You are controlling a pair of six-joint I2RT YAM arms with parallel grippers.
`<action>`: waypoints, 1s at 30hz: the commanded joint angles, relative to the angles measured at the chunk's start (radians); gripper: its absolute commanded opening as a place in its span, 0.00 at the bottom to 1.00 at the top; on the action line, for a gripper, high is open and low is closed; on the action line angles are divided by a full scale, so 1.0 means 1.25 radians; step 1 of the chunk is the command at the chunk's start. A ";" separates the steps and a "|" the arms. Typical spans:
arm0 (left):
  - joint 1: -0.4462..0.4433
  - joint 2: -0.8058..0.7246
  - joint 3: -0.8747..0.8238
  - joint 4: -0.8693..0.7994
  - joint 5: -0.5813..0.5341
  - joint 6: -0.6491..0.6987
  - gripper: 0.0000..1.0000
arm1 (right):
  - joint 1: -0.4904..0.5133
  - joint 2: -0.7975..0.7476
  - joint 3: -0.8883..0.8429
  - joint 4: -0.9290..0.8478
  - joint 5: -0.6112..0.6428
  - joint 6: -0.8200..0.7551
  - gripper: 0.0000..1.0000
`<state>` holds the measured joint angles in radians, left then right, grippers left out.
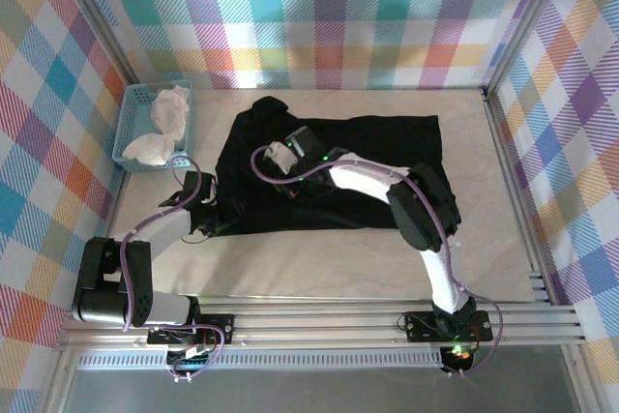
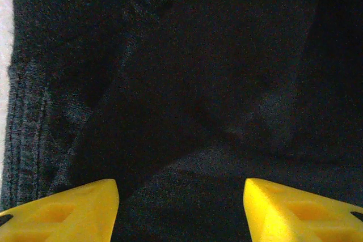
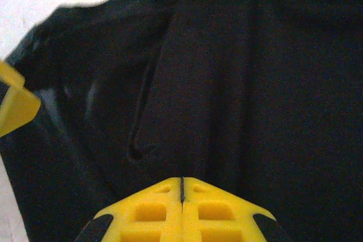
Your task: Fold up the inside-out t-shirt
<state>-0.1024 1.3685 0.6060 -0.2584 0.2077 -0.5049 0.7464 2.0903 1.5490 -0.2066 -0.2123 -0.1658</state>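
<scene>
The black t-shirt (image 1: 397,137) lies spread flat on the pale worktop (image 1: 319,268), covering its centre and reaching toward 12 o'clock. A small bump of bunched cloth sticks out at the shirt's 11 o'clock corner. Its near hem runs roughly straight across.

The left gripper (image 1: 219,212) sits at the shirt's 8 o'clock corner, right over the edge of the cloth. In the left wrist view its jaws stand about half open (image 2: 178,190). The two yellow fingertips (image 2: 74,208) are well apart, with dark cloth lying between and below them. Nothing is gripped. A stitched seam runs along the 9 o'clock side of that view, with a strip of worktop just beyond it.

The right arm reaches across the shirt from 4 o'clock, and the right gripper (image 1: 280,154) hovers over the shirt's 9 o'clock part. In the right wrist view its jaws are fully closed (image 3: 181,181). The yellow tips meet along a thin line and hang above the cloth. A long crease in the cloth runs up from beside them toward 12 o'clock. Whether a fold is pinched between the tips I cannot tell.

A light-blue basket (image 1: 132,108) stands at the worktop's 10 o'clock corner, well apart from the shirt. A crumpled white cloth (image 1: 169,113) lies inside it.
</scene>
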 commanded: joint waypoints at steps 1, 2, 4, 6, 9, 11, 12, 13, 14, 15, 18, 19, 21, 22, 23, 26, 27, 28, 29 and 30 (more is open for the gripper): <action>0.003 -0.012 -0.021 -0.036 -0.015 0.011 0.61 | -0.041 -0.050 -0.042 0.062 -0.033 0.103 0.00; 0.003 -0.012 -0.021 -0.035 -0.014 0.012 0.61 | -0.065 -0.053 -0.051 0.071 -0.037 0.140 0.00; 0.003 -0.012 -0.021 -0.034 -0.014 0.012 0.61 | -0.112 -0.047 -0.053 0.075 -0.042 0.219 0.00; 0.003 -0.011 -0.021 -0.033 -0.014 0.013 0.61 | -0.152 -0.015 -0.027 0.043 -0.014 0.296 0.00; 0.003 -0.007 -0.020 -0.032 -0.016 0.016 0.61 | -0.203 0.072 0.065 -0.079 0.027 0.388 0.06; 0.002 -0.007 -0.017 -0.035 -0.019 0.020 0.61 | -0.225 0.118 0.113 -0.127 0.025 0.407 0.07; 0.003 -0.008 -0.018 -0.037 -0.021 0.021 0.61 | -0.233 0.128 0.121 -0.133 0.031 0.407 0.12; 0.003 -0.009 -0.016 -0.039 -0.021 0.021 0.61 | -0.238 0.132 0.127 -0.142 0.033 0.399 0.21; 0.003 -0.011 -0.014 -0.044 -0.021 0.022 0.61 | -0.242 0.128 0.132 -0.155 0.041 0.391 0.30; 0.003 -0.016 -0.012 -0.049 -0.021 0.022 0.61 | -0.245 0.114 0.122 -0.161 0.045 0.378 0.35; 0.003 -0.036 -0.008 -0.059 -0.028 0.021 0.61 | -0.244 0.046 0.064 -0.167 0.064 0.333 0.46; 0.003 -0.044 -0.006 -0.062 -0.032 0.020 0.62 | -0.245 0.020 0.043 -0.169 0.059 0.320 0.47; 0.003 -0.067 0.007 -0.075 -0.036 0.016 0.62 | -0.244 -0.048 -0.027 -0.164 0.053 0.305 0.48; 0.003 -0.080 0.013 -0.076 -0.036 0.012 0.62 | -0.244 -0.085 -0.063 -0.157 0.043 0.295 0.48; 0.003 -0.099 0.021 -0.080 -0.040 0.007 0.62 | -0.243 -0.127 -0.112 -0.148 0.038 0.289 0.49; -0.006 -0.131 0.042 -0.050 -0.043 0.006 0.62 | -0.243 -0.230 -0.226 -0.155 0.044 0.272 0.50; -0.011 -0.124 0.054 -0.030 -0.043 0.009 0.62 | -0.243 -0.253 -0.251 -0.163 0.051 0.269 0.50; -0.015 -0.105 0.070 0.000 -0.041 0.015 0.62 | -0.244 -0.267 -0.268 -0.166 0.051 0.271 0.51; -0.016 -0.080 0.086 0.021 -0.040 0.022 0.62 | -0.244 -0.277 -0.282 -0.165 0.047 0.276 0.51; -0.020 -0.039 0.116 0.038 -0.042 0.036 0.63 | -0.244 -0.283 -0.292 -0.160 0.040 0.283 0.51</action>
<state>-0.1123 1.2572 0.6769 -0.3000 0.1673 -0.4973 0.4412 1.7519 1.2251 -0.3950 -0.1505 0.2016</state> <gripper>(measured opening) 0.625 0.504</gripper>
